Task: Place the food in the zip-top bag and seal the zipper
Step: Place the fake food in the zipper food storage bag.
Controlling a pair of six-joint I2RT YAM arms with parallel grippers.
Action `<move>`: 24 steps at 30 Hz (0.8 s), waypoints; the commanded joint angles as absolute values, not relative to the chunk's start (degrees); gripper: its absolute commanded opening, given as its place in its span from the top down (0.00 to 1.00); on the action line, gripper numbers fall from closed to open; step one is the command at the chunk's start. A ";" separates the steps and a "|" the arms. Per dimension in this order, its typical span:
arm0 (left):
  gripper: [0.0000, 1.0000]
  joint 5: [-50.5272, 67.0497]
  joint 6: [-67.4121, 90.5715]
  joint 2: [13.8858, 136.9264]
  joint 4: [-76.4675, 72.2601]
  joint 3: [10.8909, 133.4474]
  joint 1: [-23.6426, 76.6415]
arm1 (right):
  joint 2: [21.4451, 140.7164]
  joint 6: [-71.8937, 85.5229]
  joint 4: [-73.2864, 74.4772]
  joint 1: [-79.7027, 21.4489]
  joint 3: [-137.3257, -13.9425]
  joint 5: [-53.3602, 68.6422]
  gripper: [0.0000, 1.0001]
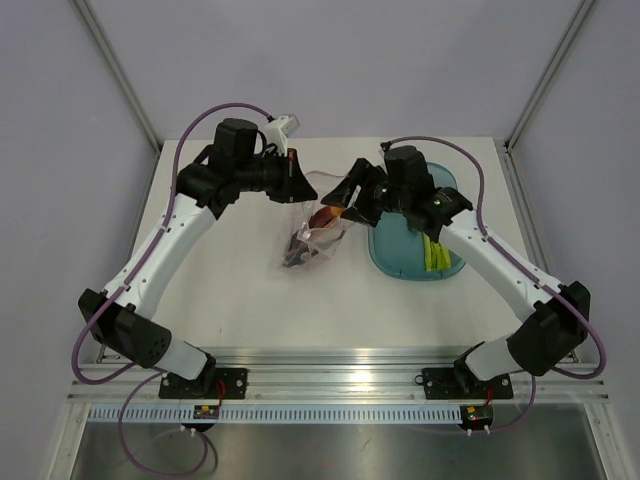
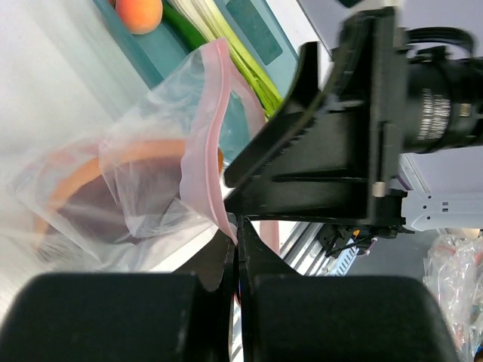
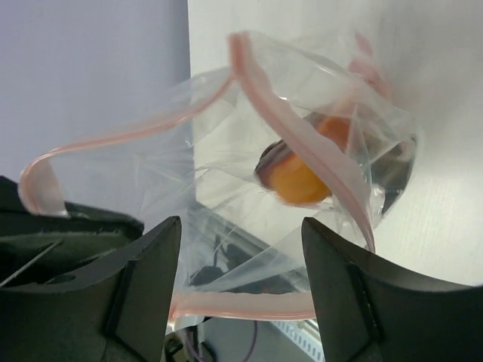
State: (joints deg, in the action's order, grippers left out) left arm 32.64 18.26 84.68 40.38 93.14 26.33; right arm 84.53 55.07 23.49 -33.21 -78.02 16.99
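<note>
The left gripper [image 2: 236, 241] has its fingers pressed together on the zipper [image 2: 198, 147], so it pinches the pink strip at one side of the mouth. The right gripper [image 3: 238, 226] stands with its fingers wide apart. The clear film and a lower part of the strip pass between them, but the fingers do not press on it.

In the top view the zip-top bag [image 1: 312, 245] lies at the middle of the table [image 1: 230, 300], with the left gripper at 11 o'clock of it and the right gripper at 1 o'clock. The orange-and-red wedge [image 3: 298, 179] is inside the bag. The tray [image 1: 392, 262] is at 3 o'clock of the bag and holds the light green stalks [image 1: 433, 252]. The left wrist view also shows the peach [image 2: 139, 11] and the dark green chili [image 2: 185, 30] there.

I judge the danger is the mouth. Only one pinch holds it, so the soft film can sag and fold shut before the next food arrives. If the right gripper pulls back carelessly, a finger may catch the film between them, drag the bag and pull the strip out of the left pinch. The wedge could then slide out.
</note>
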 commanded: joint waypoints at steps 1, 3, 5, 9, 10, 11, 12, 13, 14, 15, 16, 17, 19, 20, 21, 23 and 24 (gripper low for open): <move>1.00 31.91 19.42 84.11 36.91 93.60 25.84 | 78.41 48.27 28.89 -32.87 -83.14 13.55 0.28; 1.00 31.12 19.86 84.46 37.35 94.13 25.66 | 75.95 46.42 31.36 -32.87 -83.84 10.83 0.28; 1.00 29.98 20.04 84.99 37.88 94.48 25.49 | 73.06 43.60 35.23 -32.87 -84.37 7.49 0.28; 1.00 26.64 20.65 85.95 39.28 94.75 24.88 | 67.43 39.29 41.39 -30.77 -82.71 -6.29 0.33; 1.00 26.37 20.65 86.31 39.46 94.66 24.79 | 64.63 37.89 41.48 -29.37 -80.36 -7.02 0.34; 1.00 26.37 20.65 86.48 39.90 94.57 24.61 | 63.29 36.75 41.22 -27.79 -78.94 -7.73 0.36; 1.00 26.45 20.65 86.66 39.90 94.48 24.61 | 62.41 35.61 41.22 -25.95 -77.62 -11.21 0.36; 1.00 26.37 20.83 86.75 39.99 94.48 24.52 | 61.79 33.07 42.18 -25.06 -75.95 -13.51 0.36; 1.00 26.37 20.92 86.75 39.99 94.66 24.43 | 62.22 31.57 42.97 -24.44 -75.24 -15.97 0.37; 1.00 26.28 21.00 86.92 40.16 94.83 24.43 | 63.01 28.68 43.85 -23.22 -74.71 -20.78 0.37; 1.00 26.11 20.92 87.10 40.60 95.70 24.43 | 64.32 27.17 45.34 -22.51 -74.01 -22.31 0.37; 1.00 25.93 20.74 87.36 41.56 96.23 24.43 | 67.29 25.94 46.05 -21.98 -73.92 -23.80 0.36; 1.00 24.18 20.13 87.71 42.10 97.46 24.43 | 72.04 22.17 46.41 -20.49 -73.92 -25.58 0.36; 1.00 23.82 19.95 87.80 42.45 97.82 24.35 | 73.64 21.02 46.06 -19.96 -73.92 -25.32 0.35; 1.00 23.38 20.04 87.80 42.45 98.34 24.26 | 75.13 19.96 45.62 -19.43 -74.00 -24.18 0.32; 1.00 22.94 20.04 87.98 42.80 100.62 24.26 | 79.42 17.50 44.30 -17.85 -74.44 -22.25 0.28; 1.00 22.42 20.47 88.07 43.15 101.68 24.26 | 80.76 17.14 43.77 -17.32 -74.53 -21.02 0.25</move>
